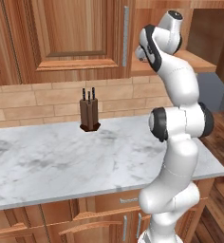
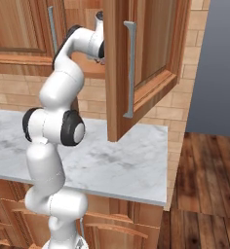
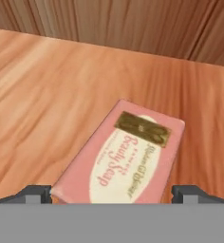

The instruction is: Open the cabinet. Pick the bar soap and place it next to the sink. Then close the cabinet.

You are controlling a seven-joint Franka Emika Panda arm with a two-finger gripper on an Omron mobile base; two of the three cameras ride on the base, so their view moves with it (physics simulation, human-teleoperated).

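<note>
The cabinet point(image 2: 136, 63) is already open: in the right base view its right door stands swung out over the right end of the marble counter point(image 1: 61, 156), with the long silver handle point(image 2: 129, 68) facing the camera, and the left door is closed. So the first step of the task looks finished. The arm reaches up into the open cabinet, and the hand view looks down on the wooden shelf point(image 3: 47, 85) inside it. There the bar soap point(image 3: 128, 156) lies flat on the shelf, in front of the back wall and well away from it, with bare wood on every side that can be seen. The gripper point(image 3: 111, 192) is spread wide, one finger tip at each side of the near end of the soap, and it does not clamp anything; whether the tips already touch the packet I cannot tell. My judgement is that the picking step is just at its beginning: the soap is not yet grasped, it must afterwards be carried to a place beside the sink, and then the door must be shut. About the soap itself: it is a flat pink-red rectangular packet, lying a little turned against the grain of the shelf, with a pale oval label that carries cursive writing and a small gold-brown plate near its far end. On the counter, near the tiled wall, stands a dark knife block point(image 1: 89, 115).
</note>
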